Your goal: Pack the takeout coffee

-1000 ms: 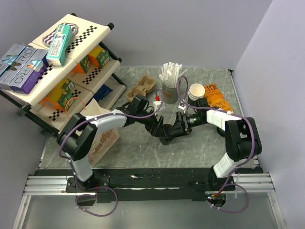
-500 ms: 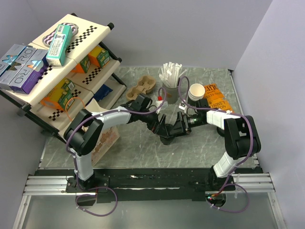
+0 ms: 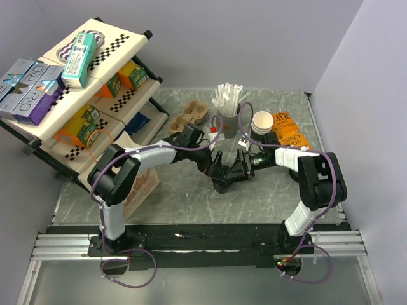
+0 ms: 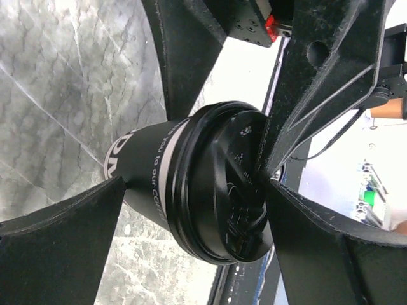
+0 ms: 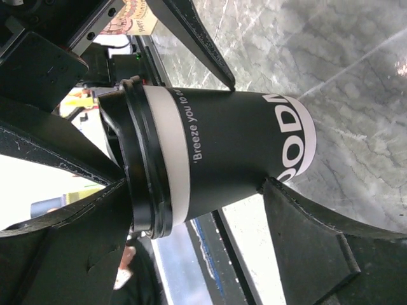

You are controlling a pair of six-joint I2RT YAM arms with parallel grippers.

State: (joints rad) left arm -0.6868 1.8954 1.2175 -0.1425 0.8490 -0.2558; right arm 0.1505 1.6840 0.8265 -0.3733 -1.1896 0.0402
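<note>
The takeout coffee (image 3: 224, 183), a dark cup with white print and a black lid, sits mid-table between both grippers. In the left wrist view the coffee (image 4: 191, 184) lies between my left gripper's (image 4: 194, 184) fingers; one touches its wall, the other its lid rim. In the right wrist view the coffee (image 5: 229, 152) lies between my right gripper's open fingers, one at the lid, one near the lower wall. From above, the left gripper (image 3: 218, 171) and right gripper (image 3: 231, 174) meet around it. Whether the cup rests on the table is unclear.
A brown paper bag (image 3: 137, 190) stands by the left arm. A cardboard cup carrier (image 3: 189, 116), a cup of straws (image 3: 227, 117), a stack of white cups (image 3: 262, 122) and an orange packet (image 3: 289, 130) sit at the back. A tilted shelf rack (image 3: 76, 82) fills the left.
My left gripper has barely moved and still brackets the cup. The right arm and the cup have barely moved.
</note>
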